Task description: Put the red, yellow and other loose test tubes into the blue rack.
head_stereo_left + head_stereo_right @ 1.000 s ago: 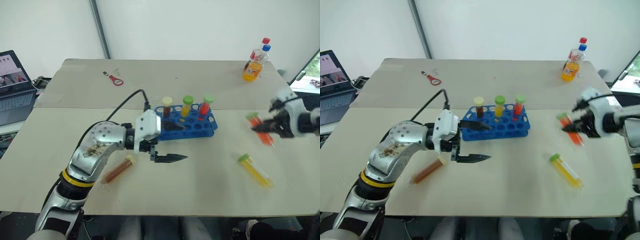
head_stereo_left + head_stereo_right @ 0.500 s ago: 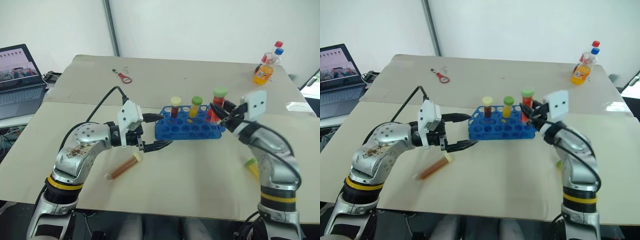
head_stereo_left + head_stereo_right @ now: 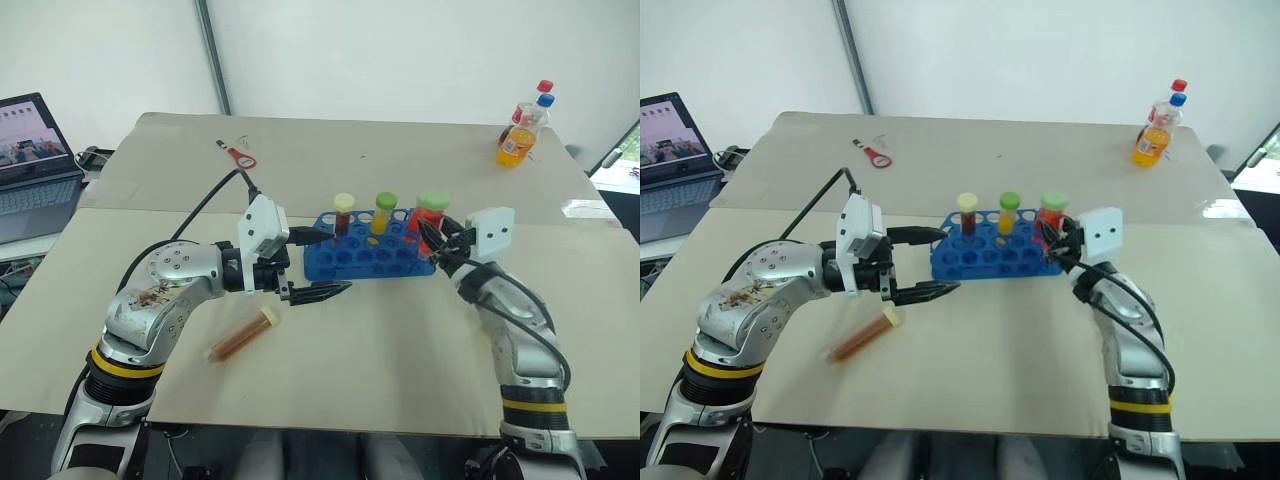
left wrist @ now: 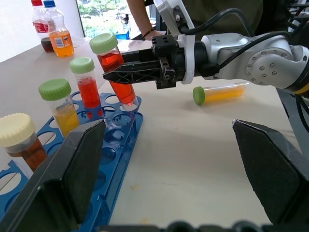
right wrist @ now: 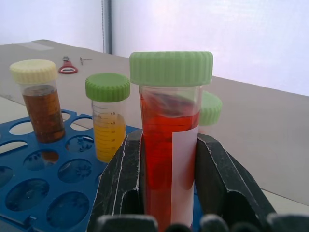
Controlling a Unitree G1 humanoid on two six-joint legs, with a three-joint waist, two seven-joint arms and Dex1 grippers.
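The big beige worktop [image 3: 400, 340] carries everything here. Way off at the left edge there's a laptop [image 3: 35, 155] with its screen on. The blue rack [image 3: 370, 258] sits roughly mid-worktop with three tubes already standing in its back row: a brown one with a pale cap [image 3: 343, 212], a yellow one with a green cap [image 3: 384, 210] and a red one with a green cap [image 4: 87, 82].

The left gripper [image 3: 318, 264] is level, pointing at the rack's left end, fingers spread wide apart and nothing between them. The right gripper [image 4: 116, 72] is clamped on an orange-red tube [image 5: 170, 145], held upright with its lower end right over the rack's right-hand end.

Two loose ones are lying flat: a brown tube [image 3: 243, 334] near the left arm, and a yellow tube [image 4: 219, 93] off to the right, under the right arm. Soda bottles [image 3: 522, 128] stand at the far right corner, and a small red tool [image 3: 240, 155] lies at the far left.
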